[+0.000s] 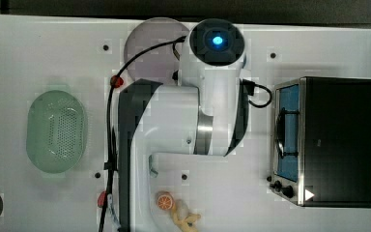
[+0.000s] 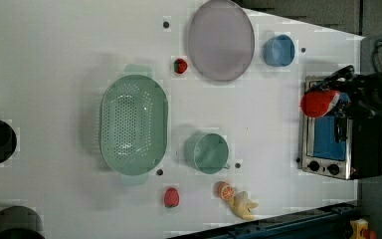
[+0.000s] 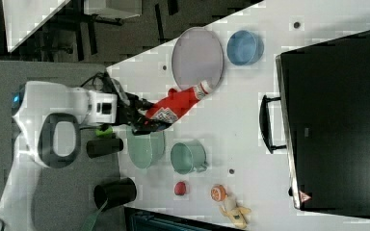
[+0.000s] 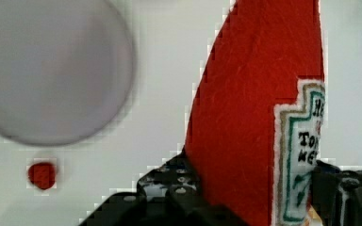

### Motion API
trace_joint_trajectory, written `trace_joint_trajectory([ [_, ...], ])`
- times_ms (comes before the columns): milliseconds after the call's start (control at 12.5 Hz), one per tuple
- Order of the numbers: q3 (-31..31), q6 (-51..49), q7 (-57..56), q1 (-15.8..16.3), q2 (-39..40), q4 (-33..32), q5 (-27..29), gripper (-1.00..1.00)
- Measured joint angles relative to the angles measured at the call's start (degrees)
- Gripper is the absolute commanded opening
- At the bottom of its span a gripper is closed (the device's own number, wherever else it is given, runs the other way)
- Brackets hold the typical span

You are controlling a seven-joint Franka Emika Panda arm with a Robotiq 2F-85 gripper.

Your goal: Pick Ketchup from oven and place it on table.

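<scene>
The end effector (image 3: 142,120) is clamped on the ketchup (image 3: 176,106), its black fingers (image 4: 179,188) pressing the lower body of the bottle from both sides in the wrist view. In the right view the bottle is carried clear of the desk (image 3: 250,144), tilted, with its white cap toward the lilac plate (image 3: 197,57) and its labelled base at the fingers. The oven (image 3: 335,120) stands well apart at the right view's right, handle facing the bottle; whether its door is fully closed cannot be told with certainty from these angles. In the left view the ketchup (image 2: 320,103) appears in front of the oven (image 2: 335,134). On the desk in the left view lie a green colander (image 2: 133,124), a green mug (image 2: 207,153), a blue bowl (image 2: 279,50), two strawberries (image 2: 180,65), an orange slice (image 2: 224,190) and a yellowish toy (image 2: 242,204) just beside the slice.
</scene>
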Motion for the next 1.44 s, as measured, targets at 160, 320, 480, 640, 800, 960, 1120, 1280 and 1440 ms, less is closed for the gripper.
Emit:
trace_joint_trajectory([
  [160,0.1,9.7,0.0,0.2,-0.5,-8.3,-0.6,0.24],
  [320,-0.4,15.2,0.1,0.4,-0.1,-16.8,-0.6,0.24],
  [480,-0.6,20.6,0.0,-0.3,4.0,-22.0,0.1,0.24],
  [640,0.1,24.6,0.0,0.0,8.7,-22.0,-0.2,0.25],
  [800,1.7,27.1,0.0,1.3,10.1,-20.0,-0.1,1.0],
  [960,1.1,27.2,0.0,1.2,6.9,-18.4,1.1,1.0],
  [1120,0.6,26.7,0.7,-0.6,6.5,-17.8,1.4,1.0],
  [1280,0.4,17.9,0.8,-0.3,1.4,-15.7,-0.7,1.0],
  [1440,-0.2,9.1,0.8,1.0,-2.0,-11.6,-0.5,1.0],
])
